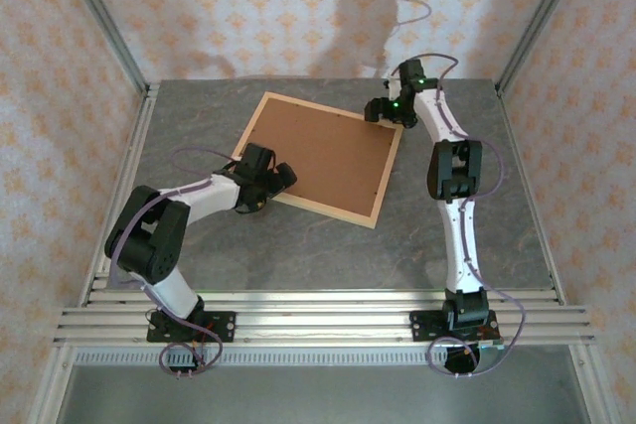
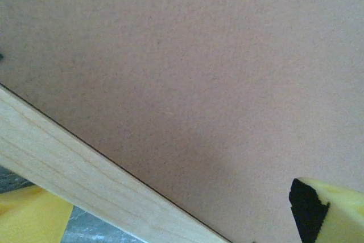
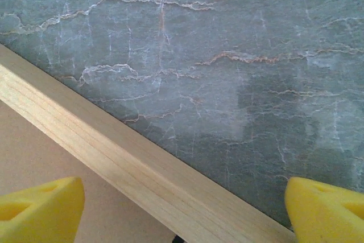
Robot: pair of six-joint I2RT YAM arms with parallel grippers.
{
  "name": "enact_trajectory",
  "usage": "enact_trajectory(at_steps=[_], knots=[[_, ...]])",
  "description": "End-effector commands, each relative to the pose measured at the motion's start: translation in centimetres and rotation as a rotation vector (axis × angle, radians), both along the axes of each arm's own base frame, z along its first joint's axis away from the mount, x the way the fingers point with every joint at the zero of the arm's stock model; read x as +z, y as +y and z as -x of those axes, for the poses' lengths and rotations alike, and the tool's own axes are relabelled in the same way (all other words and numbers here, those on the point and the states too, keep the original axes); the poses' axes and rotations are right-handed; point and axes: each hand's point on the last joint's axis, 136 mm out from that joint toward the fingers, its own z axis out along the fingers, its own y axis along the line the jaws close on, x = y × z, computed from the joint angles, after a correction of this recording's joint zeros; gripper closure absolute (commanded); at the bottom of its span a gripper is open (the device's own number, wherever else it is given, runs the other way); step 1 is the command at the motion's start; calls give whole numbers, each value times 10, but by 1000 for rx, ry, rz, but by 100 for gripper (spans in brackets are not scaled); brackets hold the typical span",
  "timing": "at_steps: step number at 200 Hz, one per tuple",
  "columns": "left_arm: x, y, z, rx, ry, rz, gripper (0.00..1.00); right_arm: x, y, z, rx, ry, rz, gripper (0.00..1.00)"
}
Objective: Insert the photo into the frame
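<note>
The frame [image 3: 114, 155] is showing pale blond wood with fine straight grain, edging a plain matte brown backing board [image 1: 318, 151]. The counter [image 3: 227, 55] is wearing grey-green marble, veined in white and rust. Cream wallpaper [image 1: 248, 7] is repeating small orange floral motifs. The left hand [image 2: 179, 217] and right hand [image 3: 182, 211] are showing bright yellow fingertips [image 3: 321, 209]; the arms [image 1: 457, 235] are gleaming white with black joints.

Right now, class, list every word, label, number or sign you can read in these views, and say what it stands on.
None: there is no readable text. The frame, its brown backing board, the marbled table and the patterned wallpaper carry no words, labels or numbers.
</note>
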Motion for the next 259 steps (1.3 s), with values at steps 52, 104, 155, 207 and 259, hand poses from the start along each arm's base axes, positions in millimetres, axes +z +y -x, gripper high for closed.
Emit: enact_trajectory(at_steps=[52,104,155,207,259], knots=[[6,-44,-38,-84,-61,73,3,11,10,124,-86,136,-140,16],[11,-61,-52,-135,-82,82,2,12,5,211,-190,183,-136,17],[24,-86,-79,-204,-128,126,3,7,5,257,-279,195,-84,15],[39,-109,-113,-273,-154,127,3,12,17,254,-290,183,-87,15],[46,-104,-123,-275,-156,120,3,40,-9,255,-313,110,86,14]])
